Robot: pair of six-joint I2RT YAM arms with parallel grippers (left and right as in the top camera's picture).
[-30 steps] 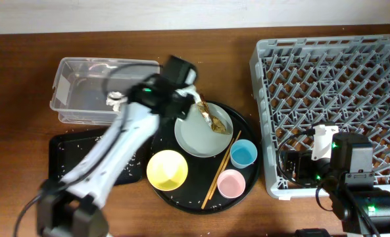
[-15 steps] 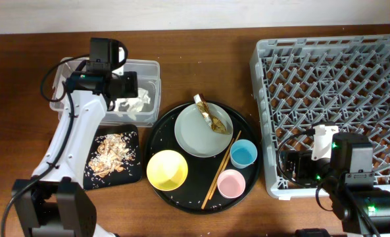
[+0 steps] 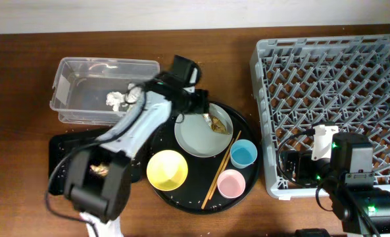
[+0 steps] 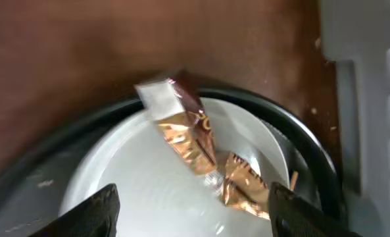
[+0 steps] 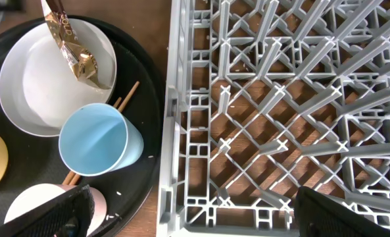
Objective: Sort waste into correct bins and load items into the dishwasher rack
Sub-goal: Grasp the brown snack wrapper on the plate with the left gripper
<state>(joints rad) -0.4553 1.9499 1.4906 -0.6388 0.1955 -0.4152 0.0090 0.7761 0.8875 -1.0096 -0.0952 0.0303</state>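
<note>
— What differs from half a second ago?

— Then the left arm hung over the clear tub (image 3: 83, 79). Now it has swung right, to the plate (image 3: 195, 139). The crumpled tissue (image 3: 116, 99) lies in the tub, soft and white against hard see-through plastic, well behind the jaws. That piece of waste looks sorted.

— And the left gripper (image 4: 195, 214)?

— Its jaws are spread wide and hold nothing. The wrapper (image 4: 193, 141) lies just ahead of them, in line with the gap, untouched. It is thin gold-brown foil, creased and shiny, with one white end propped at the rim of the smooth, pale, round plate.

— So the wrapper is next?

— Probably. Foil that thin should crumple under a pinch, so it may shift as the jaws close.

— Further right?

— The blue cup (image 5: 99, 146), glossy and round, sits ahead of the right gripper (image 5: 193, 214), off to one side. Those jaws are also wide and empty, at the edge of the grey rack (image 5: 280, 99), a stiff lattice of pegs. Nothing is loaded in it yet.
</note>
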